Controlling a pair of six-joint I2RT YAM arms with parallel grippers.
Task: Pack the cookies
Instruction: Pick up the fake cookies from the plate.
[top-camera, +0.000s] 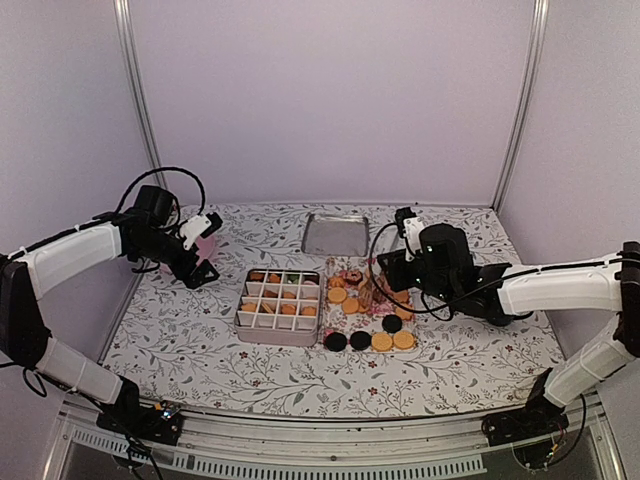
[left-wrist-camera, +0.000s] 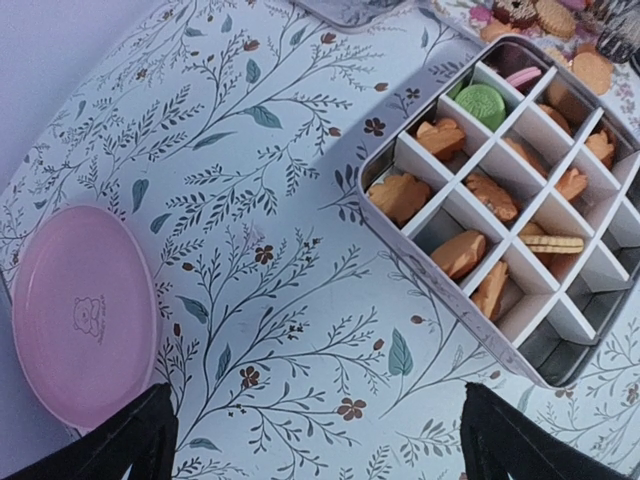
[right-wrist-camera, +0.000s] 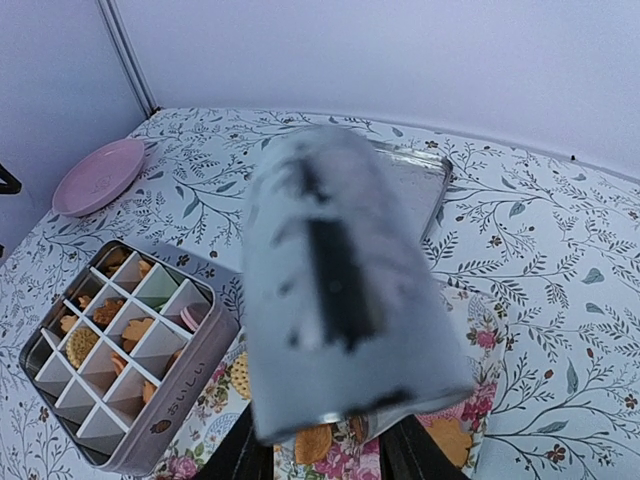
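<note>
Right gripper (top-camera: 388, 256) hangs well above the loose cookies (top-camera: 372, 318), which lie spread on a flowered mat (right-wrist-camera: 485, 345) just to the right of the divided tin (top-camera: 275, 334). From its own wrist camera, a pale blurred bulk close to the lens covers most of the fingers. Only two dark stubs show at the bottom edge, with an orange cookie somewhere below them, so I cannot tell whether the gripper is pinching that bulk or standing apart from it.

Most of the golden rounds and the three black ones are on the mat. The tin holds a share already: orange pieces in several cells, a green one and a pink one towards the far side, and a good few cells bare along the near edge.

I'd judge this to be roughly partway through the job. The next move must deal with the pale thing at the right gripper's fingers; after that comes a firm pinch on one flat cookie, a lift and a short carry left, then a drop into a bare cell without clipping the thin white dividers.

Left gripper (left-wrist-camera: 315, 400) is spread wide with nothing between its fingers, hovering over the desk (top-camera: 200, 350) between the tin and a pink plate (left-wrist-camera: 85, 315). A shallow metal tray (top-camera: 335, 233) lies behind the tin.
</note>
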